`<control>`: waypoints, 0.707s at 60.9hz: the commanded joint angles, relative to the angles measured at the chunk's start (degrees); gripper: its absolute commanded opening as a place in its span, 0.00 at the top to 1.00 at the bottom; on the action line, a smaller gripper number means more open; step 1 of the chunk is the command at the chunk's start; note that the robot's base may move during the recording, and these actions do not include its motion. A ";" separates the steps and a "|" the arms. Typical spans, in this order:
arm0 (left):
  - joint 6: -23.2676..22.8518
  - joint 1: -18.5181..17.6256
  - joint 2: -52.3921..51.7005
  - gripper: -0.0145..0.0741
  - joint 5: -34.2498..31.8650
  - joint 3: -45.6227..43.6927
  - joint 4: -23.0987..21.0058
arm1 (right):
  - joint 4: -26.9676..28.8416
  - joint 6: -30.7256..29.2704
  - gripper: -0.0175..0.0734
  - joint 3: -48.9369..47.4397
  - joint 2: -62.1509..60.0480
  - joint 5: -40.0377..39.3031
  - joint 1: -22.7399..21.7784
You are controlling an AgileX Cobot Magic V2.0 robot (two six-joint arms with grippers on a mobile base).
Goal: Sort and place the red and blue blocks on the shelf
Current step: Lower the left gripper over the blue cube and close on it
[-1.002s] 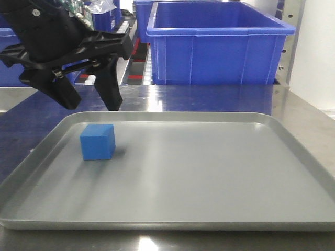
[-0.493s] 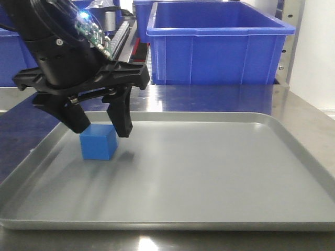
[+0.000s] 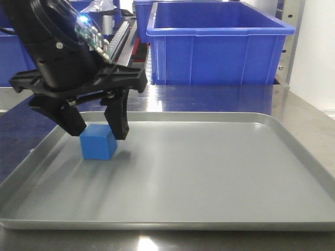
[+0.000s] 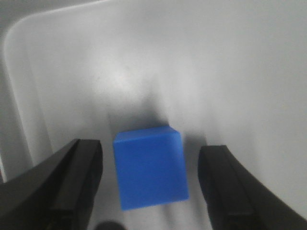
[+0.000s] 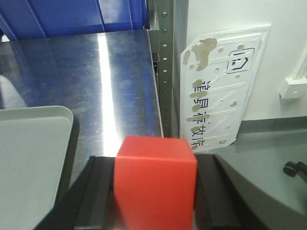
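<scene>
I see the blue block (image 3: 98,142) as a small, plain matte cube of even blue, sitting flat on the grey tray (image 3: 209,178) near its far left corner. My left end effector (image 3: 98,129) is down over it with its black fingers spread apart, one on each side of the cube. The left wrist view shows a strip of bare tray between the blue block (image 4: 150,167) and each finger (image 4: 72,187), so neither finger touches it. The tray's raised rim (image 4: 14,96) curves just outside the left-hand finger. The red block (image 5: 155,184), a bright cube of the same plain finish, is clamped between the fingers of my right end effector (image 5: 156,196). It is held in the air above the steel table (image 5: 105,72), just off a rounded corner of the tray (image 5: 29,143). The shelf's perforated steel upright (image 5: 165,57) is close behind it. Beyond the upright, a worn white plaque (image 5: 225,86) hangs on the wall. A big dark-blue bin (image 3: 220,47) stands behind the tray.
</scene>
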 commanded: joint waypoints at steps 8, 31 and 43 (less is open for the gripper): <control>-0.65 -0.46 -1.45 0.29 -1.39 -1.76 0.07 | -0.30 -0.12 0.75 -1.65 0.19 -4.53 -0.40; -0.65 -0.46 -0.10 0.29 -1.01 -1.76 0.06 | -0.30 -0.12 0.75 -1.65 0.19 -4.53 -0.40; -0.65 -0.46 0.28 0.29 -0.59 -1.76 -0.29 | -0.30 -0.12 0.75 -1.65 0.19 -4.53 -0.40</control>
